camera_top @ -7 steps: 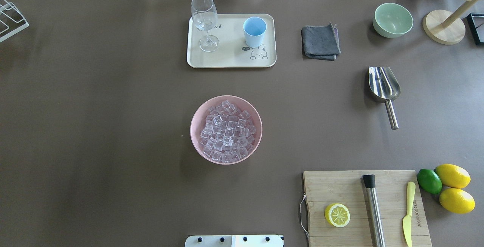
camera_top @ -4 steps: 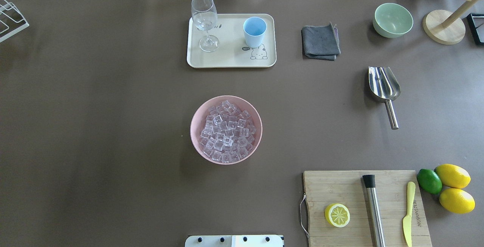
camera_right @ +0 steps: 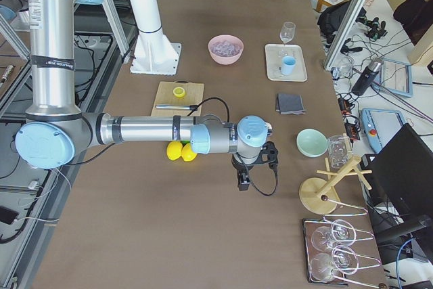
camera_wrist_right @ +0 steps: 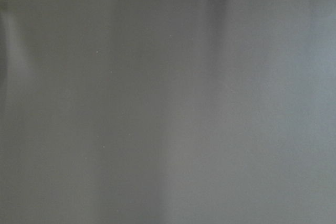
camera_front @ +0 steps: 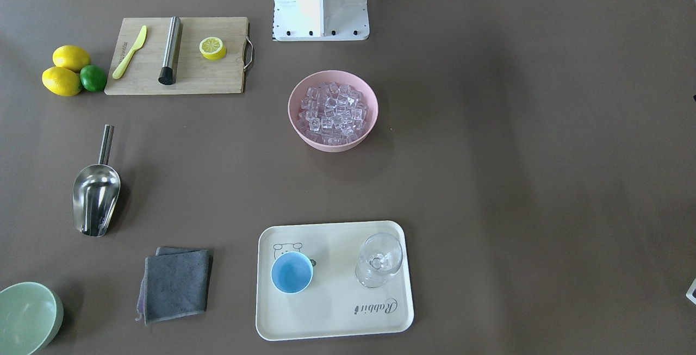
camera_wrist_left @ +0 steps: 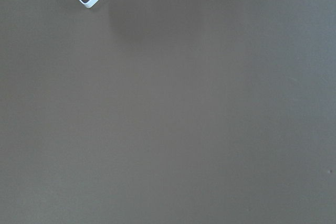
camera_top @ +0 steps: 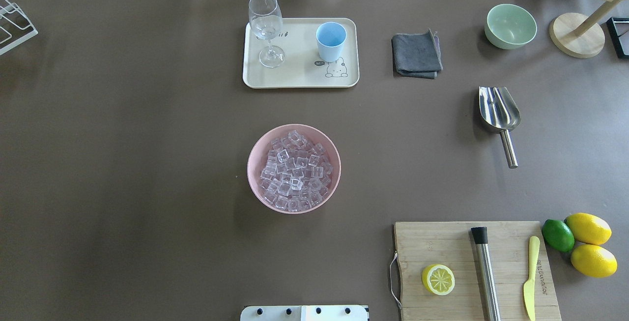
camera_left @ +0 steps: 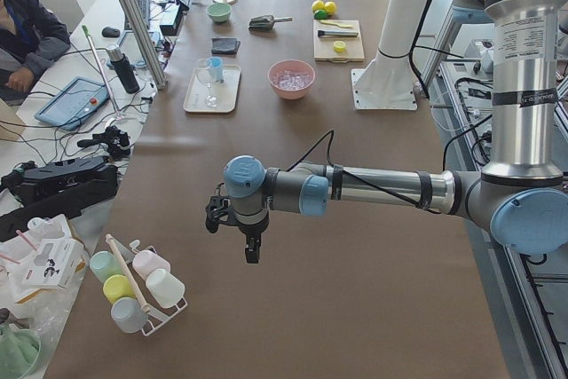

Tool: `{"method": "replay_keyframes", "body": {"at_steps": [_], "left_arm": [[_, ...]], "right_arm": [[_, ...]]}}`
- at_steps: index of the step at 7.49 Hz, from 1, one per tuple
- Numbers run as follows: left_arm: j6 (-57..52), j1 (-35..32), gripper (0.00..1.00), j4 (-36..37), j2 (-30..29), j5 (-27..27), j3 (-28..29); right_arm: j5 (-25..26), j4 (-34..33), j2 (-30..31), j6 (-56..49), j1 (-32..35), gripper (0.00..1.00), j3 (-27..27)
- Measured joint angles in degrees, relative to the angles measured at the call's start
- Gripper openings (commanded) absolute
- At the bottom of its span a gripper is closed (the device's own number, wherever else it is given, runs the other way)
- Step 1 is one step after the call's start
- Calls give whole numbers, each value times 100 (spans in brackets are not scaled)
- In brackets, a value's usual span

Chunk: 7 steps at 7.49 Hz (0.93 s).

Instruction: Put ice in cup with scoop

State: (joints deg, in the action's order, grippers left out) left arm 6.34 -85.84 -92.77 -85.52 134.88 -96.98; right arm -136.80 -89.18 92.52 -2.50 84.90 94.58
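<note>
Seen from overhead, a wire rack [camera_top: 14,23] sits at the bench's [camera_top: 123,163] far left edge. At mid-bench near the far edge, a cream tray [camera_top: 300,77], printed "Rabbit" and "hi~" beside a rabbit drawing, carries one wine glass [camera_top: 266,21] and, to its right, the one upright blue cup [camera_top: 330,41]. Nearer the robot, a pink bowl [camera_top: 255,163] holds the ice [camera_top: 295,171], too many cubes to count. Rightward lie a folded grey cloth [camera_top: 416,55], the scoop [camera_top: 499,112] with its handle toward the robot's edge, one green bowl [camera_top: 510,26] and a wooden stand [camera_top: 576,38]. At the near right corner, a cutting board [camera_top: 432,242] bears one lemon half [camera_top: 438,279], a steel muddler [camera_top: 486,272] and a yellow knife [camera_top: 530,277] with lettering too small to read. Beside it are one lime [camera_top: 557,235] and two lemons [camera_top: 588,228]. The left end effector [camera_left: 251,250] and right end effector [camera_right: 243,182] hang over opposite bench ends; I cannot tell how wide either stands.
</note>
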Motion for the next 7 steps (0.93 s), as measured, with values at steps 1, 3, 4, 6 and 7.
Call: {"method": "replay_keyframes", "body": {"at_steps": [1, 3, 4, 6, 7], "left_arm": [[-6, 8, 98, -7, -21, 16, 1], [-41, 202, 98, -28, -162, 32, -3], [-45, 362, 98, -43, -243, 48, -19], [-52, 725, 98, -62, -494, 264, -5], [-57, 968, 98, -98, -679, 344, -3]], "right_arm": [[-47, 371, 5, 630, -260, 100, 11], [-27, 1152, 11, 1892, -863, 100, 193], [-19, 1307, 4, 2432, -1131, 100, 373], [12, 1397, -25, 3326, -1612, 100, 761], [85, 1394, -132, 3697, -1839, 100, 861]]}}
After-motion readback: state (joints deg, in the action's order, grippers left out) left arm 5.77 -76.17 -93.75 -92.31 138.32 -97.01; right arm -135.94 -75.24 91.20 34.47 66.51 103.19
